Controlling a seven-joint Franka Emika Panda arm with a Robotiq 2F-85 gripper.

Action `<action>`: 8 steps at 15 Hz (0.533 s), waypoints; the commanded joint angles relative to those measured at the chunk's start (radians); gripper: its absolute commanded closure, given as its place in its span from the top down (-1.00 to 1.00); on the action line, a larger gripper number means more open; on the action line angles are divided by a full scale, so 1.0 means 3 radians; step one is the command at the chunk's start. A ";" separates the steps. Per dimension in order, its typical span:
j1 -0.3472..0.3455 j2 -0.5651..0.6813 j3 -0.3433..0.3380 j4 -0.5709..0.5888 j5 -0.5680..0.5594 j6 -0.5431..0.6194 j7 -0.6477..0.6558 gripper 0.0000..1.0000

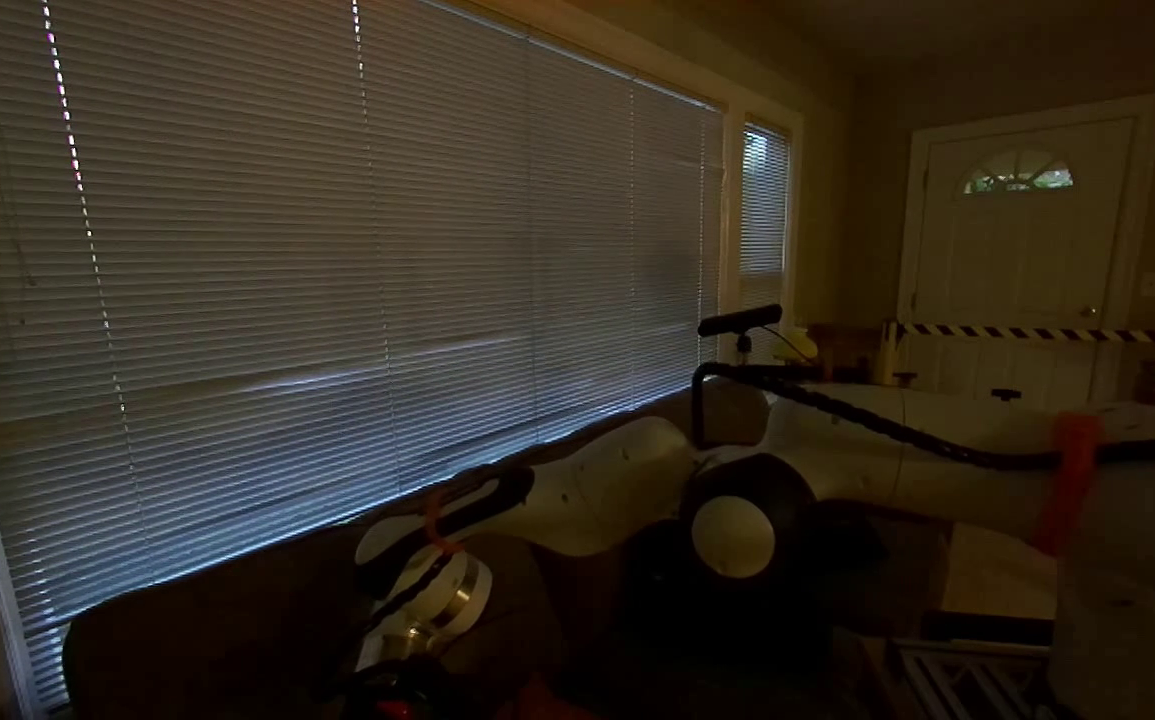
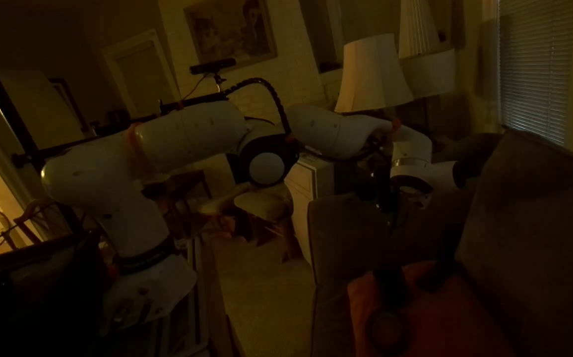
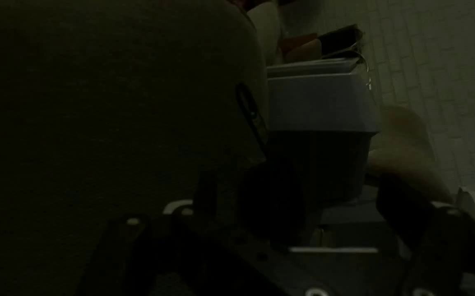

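Observation:
My gripper (image 3: 299,195) shows at the bottom of the wrist view, its two dark fingers spread wide apart. A black rounded thing with a thin looped handle (image 3: 250,109) appears between the fingers. Gaps show on both sides of it, and I cannot tell how far off it lies. In an exterior view the gripper (image 2: 386,210) hangs above the sofa seat, over an orange cushion (image 2: 425,322). Dark objects lie on this cushion, among them a round one (image 2: 388,329), too dim to name. In an exterior view the gripper (image 1: 392,690) is at the bottom edge, mostly in shadow.
The brown sofa backrest (image 2: 539,213) rises close beside the gripper. A white cabinet (image 2: 302,178) stands beyond the sofa arm, with a lamp (image 2: 373,74) behind it. A cushioned stool (image 2: 266,203) stands nearby. Window blinds (image 1: 337,300) run behind the sofa. The room is very dark.

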 commanded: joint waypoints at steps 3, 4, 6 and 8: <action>0.0149 0.0000 0.0126 -0.0186 0.0000 0.0481 -0.0281 1.00; 0.0187 0.0000 0.0133 -0.0219 -0.0015 0.0501 -0.0308 1.00; 0.0243 0.0002 0.0135 -0.0274 -0.0052 0.0453 -0.0374 1.00; 0.0298 0.0002 0.0122 -0.0328 -0.0085 0.0429 -0.0407 1.00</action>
